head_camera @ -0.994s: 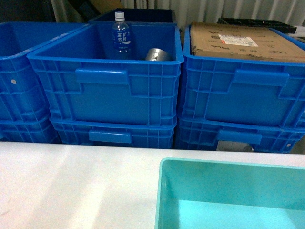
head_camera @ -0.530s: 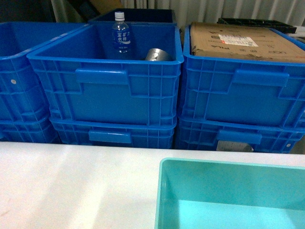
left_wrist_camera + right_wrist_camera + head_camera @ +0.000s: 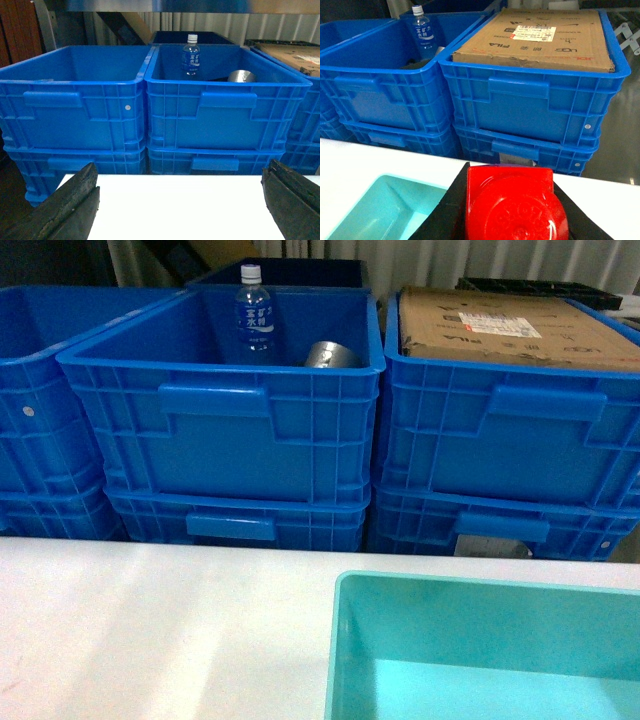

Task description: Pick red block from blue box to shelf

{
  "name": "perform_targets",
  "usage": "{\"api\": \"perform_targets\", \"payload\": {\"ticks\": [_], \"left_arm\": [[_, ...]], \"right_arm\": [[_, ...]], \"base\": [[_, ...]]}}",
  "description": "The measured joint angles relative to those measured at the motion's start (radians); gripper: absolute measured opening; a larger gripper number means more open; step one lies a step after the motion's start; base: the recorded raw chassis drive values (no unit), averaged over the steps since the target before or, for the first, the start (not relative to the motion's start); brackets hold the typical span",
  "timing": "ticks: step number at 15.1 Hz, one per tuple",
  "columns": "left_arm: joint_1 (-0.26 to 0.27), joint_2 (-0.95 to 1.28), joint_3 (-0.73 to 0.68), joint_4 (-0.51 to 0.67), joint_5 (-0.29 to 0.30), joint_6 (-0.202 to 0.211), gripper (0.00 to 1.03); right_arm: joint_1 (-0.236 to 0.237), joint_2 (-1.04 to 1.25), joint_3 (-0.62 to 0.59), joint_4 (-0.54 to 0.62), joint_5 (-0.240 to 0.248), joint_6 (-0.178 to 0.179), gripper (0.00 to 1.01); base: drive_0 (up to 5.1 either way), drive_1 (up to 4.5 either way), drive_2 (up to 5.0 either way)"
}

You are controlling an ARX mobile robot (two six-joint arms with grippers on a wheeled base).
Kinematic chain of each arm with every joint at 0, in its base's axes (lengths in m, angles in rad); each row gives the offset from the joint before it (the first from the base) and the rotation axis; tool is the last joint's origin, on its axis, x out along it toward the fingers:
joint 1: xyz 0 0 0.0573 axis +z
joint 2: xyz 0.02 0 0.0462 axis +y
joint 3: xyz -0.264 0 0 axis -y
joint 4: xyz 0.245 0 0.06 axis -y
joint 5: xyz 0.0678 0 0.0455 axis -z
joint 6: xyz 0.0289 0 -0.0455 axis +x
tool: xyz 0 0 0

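Note:
The red block (image 3: 512, 205) fills the bottom of the right wrist view, and my right gripper (image 3: 509, 172) is shut on it, a black finger pressed to each side. It hangs over the white table, just right of a teal bin (image 3: 380, 210). My left gripper (image 3: 182, 170) stands wide open over the white table (image 3: 180, 205) with nothing between its fingers. Facing it are the left blue box and the middle one, which holds a water bottle (image 3: 254, 315) and a silver can (image 3: 333, 354). A blue and tan band crosses the top of the left wrist view. Neither gripper shows in the head view.
Blue boxes stand stacked two high in a row behind the table (image 3: 150, 630). The right one (image 3: 500, 420) holds a flat cardboard carton (image 3: 500, 328), and the left one (image 3: 40, 390) shows nothing inside. The teal bin (image 3: 480, 650) sits on the table's near right.

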Motion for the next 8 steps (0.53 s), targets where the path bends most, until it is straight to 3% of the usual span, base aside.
{"api": "perform_targets", "payload": {"ticks": [8], "left_arm": [[0.001, 0.000, 0.000, 0.000, 0.000, 0.000, 0.98]], "right_arm": [[0.000, 0.000, 0.000, 0.000, -0.003, 0.000, 0.27]], "base": [[0.0, 0.00, 0.0]]}}
